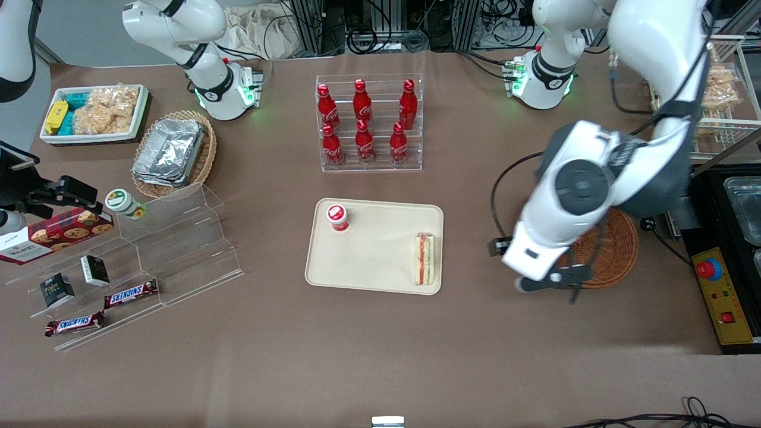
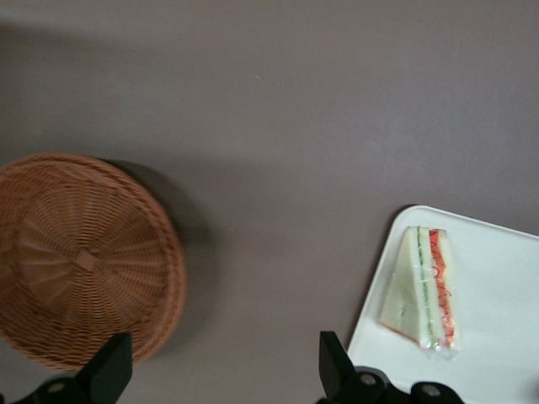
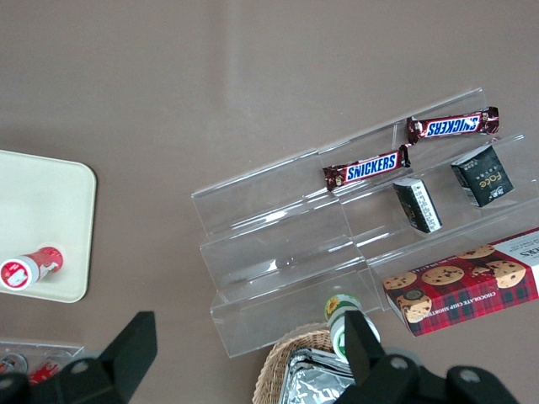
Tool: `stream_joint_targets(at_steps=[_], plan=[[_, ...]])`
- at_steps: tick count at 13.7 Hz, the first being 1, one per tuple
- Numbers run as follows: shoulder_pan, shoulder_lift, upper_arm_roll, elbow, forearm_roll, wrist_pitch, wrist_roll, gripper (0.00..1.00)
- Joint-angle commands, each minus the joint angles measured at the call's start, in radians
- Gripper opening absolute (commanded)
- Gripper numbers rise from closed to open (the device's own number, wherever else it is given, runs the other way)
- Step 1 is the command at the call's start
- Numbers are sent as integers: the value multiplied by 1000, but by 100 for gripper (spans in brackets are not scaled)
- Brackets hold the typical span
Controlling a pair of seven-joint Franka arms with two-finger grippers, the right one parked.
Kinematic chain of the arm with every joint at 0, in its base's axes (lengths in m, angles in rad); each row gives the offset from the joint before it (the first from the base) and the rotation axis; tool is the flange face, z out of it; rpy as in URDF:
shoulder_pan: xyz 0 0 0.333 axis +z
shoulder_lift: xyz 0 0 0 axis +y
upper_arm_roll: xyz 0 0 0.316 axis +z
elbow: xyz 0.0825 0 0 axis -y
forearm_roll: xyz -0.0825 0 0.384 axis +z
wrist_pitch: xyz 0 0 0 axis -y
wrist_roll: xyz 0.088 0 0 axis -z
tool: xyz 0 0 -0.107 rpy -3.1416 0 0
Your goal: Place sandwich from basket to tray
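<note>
1. Front view: the sandwich lies flat on the tray, close against the rim at the working arm's end, with a small red-capped cup standing well apart from it on the same tray. The basket sits on the table toward the working arm's end, partly covered by the arm. The gripper hangs between basket and tray, just short of the basket's near edge. Judging by this, the placing is done and the step in hand is the retreat, best done by lifting clear upward before swinging sideways, so nothing brushes the tray rim or the basket wall.

2. Left wrist view: the fingers stand wide apart with only bare table between them, holding nothing. The basket looks empty, and the sandwich rests inside the tray's corner, clear of both fingers. A good retreat keeps the fingers spread and away from the sandwich, which sits close enough to the rim that a nudge could push it off.

3. Right wrist view: the tray's other end and the cup show, along with the clear rack of snacks and other things, and nothing here bears on the retreat.
</note>
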Motion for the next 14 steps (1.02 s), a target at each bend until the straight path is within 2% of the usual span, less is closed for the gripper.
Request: stream_joint_targets(at_steps=[1, 5, 7, 9, 11, 12, 14], plan=[[131, -165, -10, -142, -86, 5, 128, 100], [230, -256, -10, -237, -167, 18, 243, 100], [264, -297, -7, -285, -177, 21, 293, 100], [229, -311, 37, -294, -189, 18, 346, 100], [108, -314, 170, -288, -190, 9, 367, 100], [72, -310, 204, -280, -189, 7, 380, 100], [74, -295, 206, -257, -187, -13, 486, 100]])
